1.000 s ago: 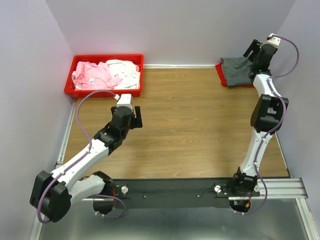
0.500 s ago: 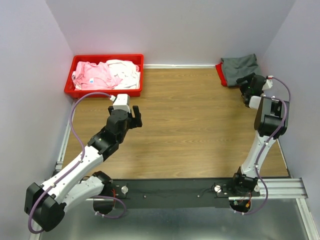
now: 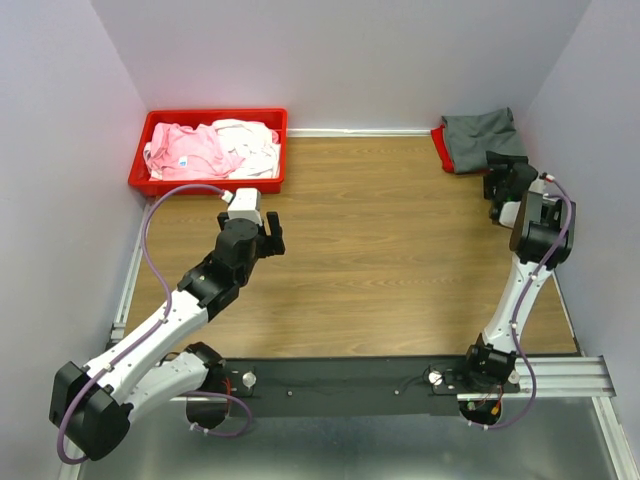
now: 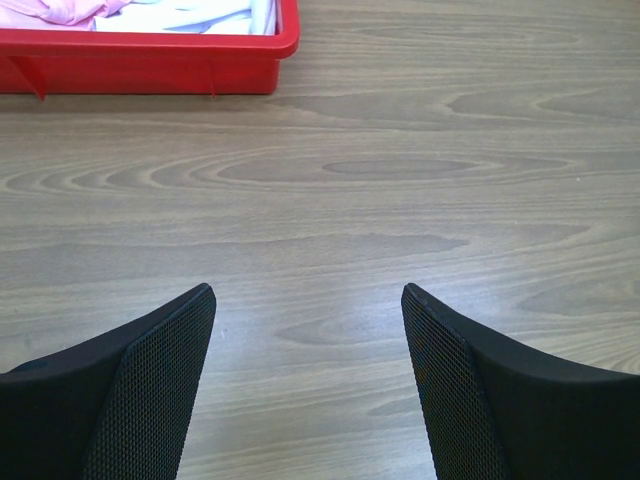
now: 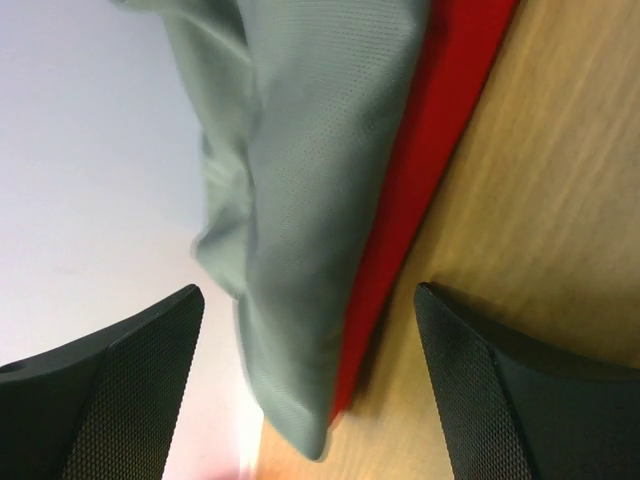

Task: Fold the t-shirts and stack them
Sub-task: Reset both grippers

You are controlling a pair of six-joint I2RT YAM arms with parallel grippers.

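The left arm reaches out from its base at the near left, elbow low and forearm angled up and away over the wooden table (image 3: 380,260), its wrist tipped so that the left gripper (image 3: 270,230) points across the boards. In the left wrist view the left gripper (image 4: 308,300) stands wide open, the two black fingers (image 4: 160,385) well apart with only bare wood between them. Ahead of those fingertips and off to their left sits the red bin (image 3: 205,186), its front wall (image 4: 150,70) clear of them; inside lie a pale pink t-shirt (image 3: 185,148) and a white t-shirt (image 3: 252,140), both loose and crumpled. Over on the right, the right arm rises steeply from its base and bends forward at the top, with the right gripper (image 3: 503,180) just on the near side of the far-right stack. The right gripper (image 5: 308,295) is also spread wide and holds nothing. Straight ahead of its fingers (image 5: 140,380) lies the dark grey t-shirt (image 5: 310,180), folded, on top of the bright red t-shirt (image 5: 440,130), whose edge shows along one side. A corner of the grey cloth shows in the gap between the fingers, but the blur there hides whether it touches them. From above, the grey t-shirt (image 3: 483,138) and the red one (image 3: 441,147) sit in the far right corner.
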